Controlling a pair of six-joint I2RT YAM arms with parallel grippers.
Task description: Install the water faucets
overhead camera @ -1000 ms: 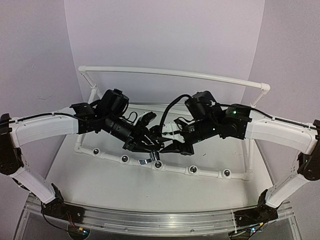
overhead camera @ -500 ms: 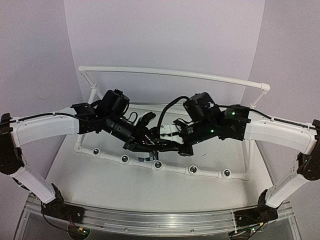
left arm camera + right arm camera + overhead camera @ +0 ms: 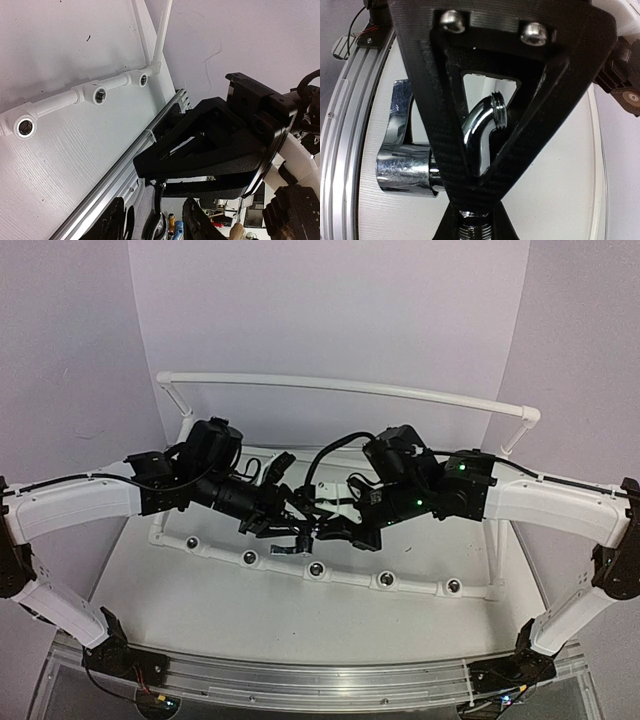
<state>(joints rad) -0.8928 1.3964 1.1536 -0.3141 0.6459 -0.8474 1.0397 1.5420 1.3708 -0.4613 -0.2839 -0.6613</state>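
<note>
One chrome water faucet (image 3: 300, 541) hangs above the white front pipe (image 3: 350, 575), between both grippers. My right gripper (image 3: 327, 532) is shut on its threaded stem, seen at the bottom of the right wrist view (image 3: 475, 231). The curved spout (image 3: 485, 125) and shiny body (image 3: 400, 167) show behind the left gripper's flat black finger (image 3: 445, 100). My left gripper (image 3: 286, 522) stands around the faucet with its jaws apart. In the left wrist view (image 3: 155, 217) there are gaps on both sides of the faucet (image 3: 161, 220). The right gripper's finger (image 3: 210, 145) crosses above.
The front pipe carries several round sockets (image 3: 316, 569) (image 3: 24, 127) facing up. A taller white pipe rail (image 3: 350, 387) runs along the back, with side posts at each end. An aluminium rail (image 3: 320, 680) edges the table's near side.
The faucet has stayed just above the front pipe. The right gripper has closed in on it from the right. The left arm has drawn back to the left.
</note>
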